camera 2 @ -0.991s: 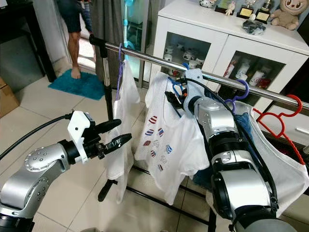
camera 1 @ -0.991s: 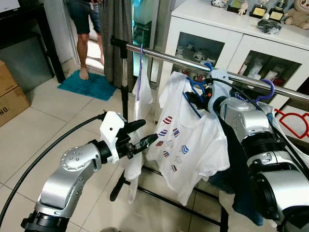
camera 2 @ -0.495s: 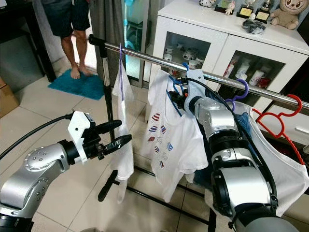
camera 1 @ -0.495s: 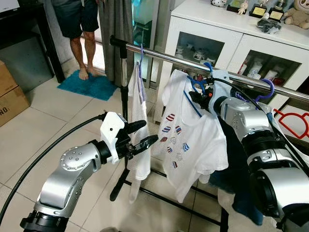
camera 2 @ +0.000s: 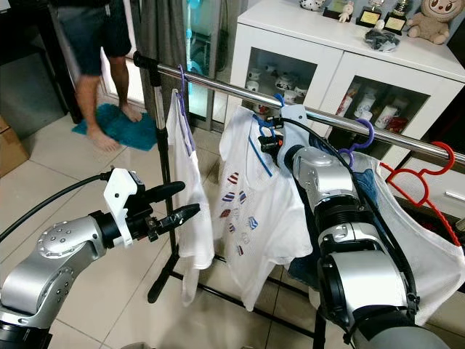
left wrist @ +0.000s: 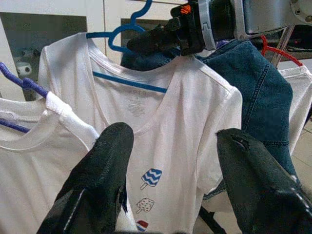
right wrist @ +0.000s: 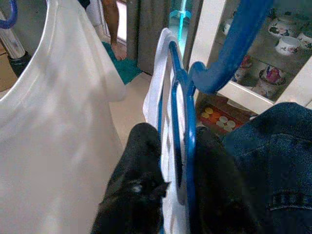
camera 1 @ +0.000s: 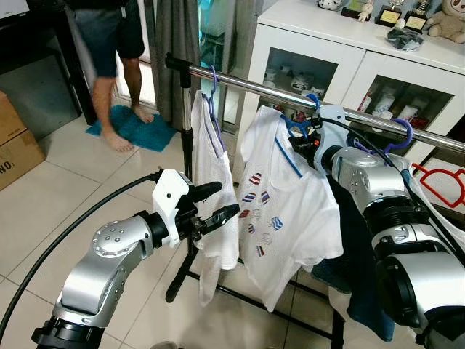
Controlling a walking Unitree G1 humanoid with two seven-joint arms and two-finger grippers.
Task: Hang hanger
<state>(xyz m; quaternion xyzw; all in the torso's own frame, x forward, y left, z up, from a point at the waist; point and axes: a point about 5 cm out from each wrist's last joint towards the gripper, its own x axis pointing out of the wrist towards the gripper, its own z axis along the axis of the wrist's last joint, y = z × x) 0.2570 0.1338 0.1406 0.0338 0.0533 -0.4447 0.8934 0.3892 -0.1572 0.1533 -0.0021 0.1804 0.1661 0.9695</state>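
A blue hanger [camera 1: 293,129] carries a white T-shirt [camera 1: 283,211] with small printed ice lollies, and its hook reaches up to the steel rail [camera 1: 247,85]. My right gripper [camera 1: 302,142] is shut on the blue hanger [right wrist: 187,112] just below the hook, with one black finger [right wrist: 141,165] on each side of it. My left gripper [camera 1: 226,198] hangs open lower down, in front of the clothes and touching nothing. In the left wrist view its fingers [left wrist: 105,170] frame the T-shirt [left wrist: 165,131].
A white garment [camera 1: 211,182] on a purple hanger [camera 1: 211,83] hangs at the rail's left end. Denim [camera 1: 363,247] and a red hanger [camera 1: 436,182] hang to the right. A white cabinet [camera 1: 349,43] stands behind the rail, and a person's legs [camera 1: 116,73] are by a teal mat [camera 1: 138,123].
The white garment on the purple hanger has swung and turned broadside, nearer my left gripper. The T-shirt has swayed a little. The person has stepped to the left.
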